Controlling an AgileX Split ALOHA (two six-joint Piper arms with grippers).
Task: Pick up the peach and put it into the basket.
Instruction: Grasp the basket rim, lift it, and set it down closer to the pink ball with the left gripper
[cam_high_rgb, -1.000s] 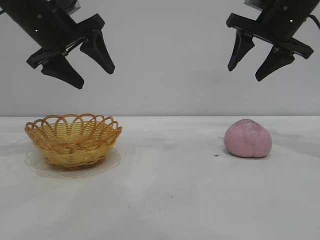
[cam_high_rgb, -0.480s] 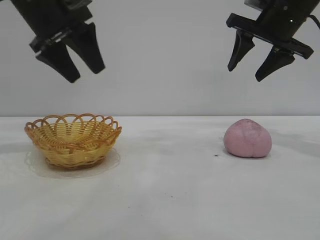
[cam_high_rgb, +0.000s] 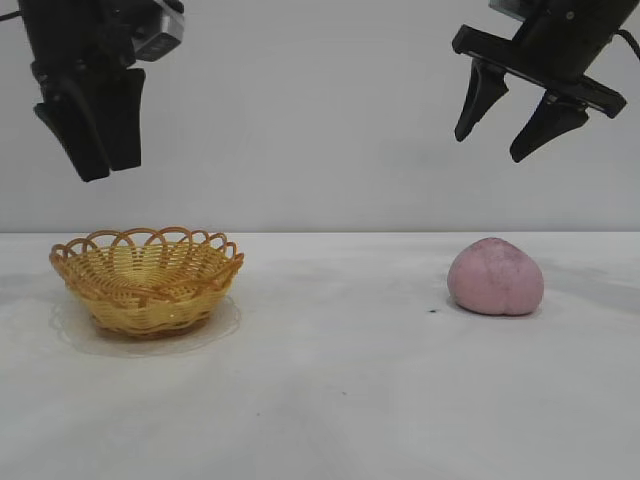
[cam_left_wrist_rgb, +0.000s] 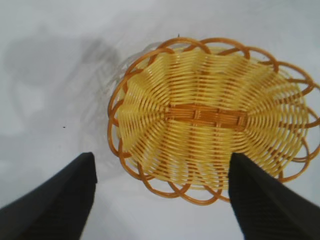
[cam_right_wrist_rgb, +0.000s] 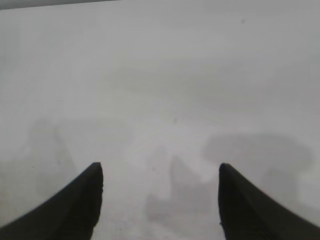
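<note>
Surface: white table (cam_high_rgb: 330, 400) with small dark specks, plain pale wall behind it.
Writing: no brand, label or lettering can be read on any object.
Cut off: both arms leave the exterior view at its upper edge, so only the wrists and black fingers show; each wrist view shows just the two finger tips of its own gripper.
Hard to make out: in the exterior view the left fingers overlap edge-on, so their spread cannot be read there.
Left gripper (cam_high_rgb: 95, 165): hangs high, pointing almost straight down, holding and touching nothing; its wrist view shows the fingers (cam_left_wrist_rgb: 60, 200) set well apart, with air between them.
Basket (cam_high_rgb: 147, 278): directly below the left gripper, well clear of the tips, standing on the table with nothing in it; the left wrist view looks down into its yellow weave (cam_left_wrist_rgb: 210, 117).
Right gripper (cam_high_rgb: 497, 148): hangs high, tilted, fingers spread wide, holding nothing; its wrist view shows only bare table between the tips.
Peach (cam_high_rgb: 496, 277): on the table below the right gripper, well apart from it and far from the basket.
</note>
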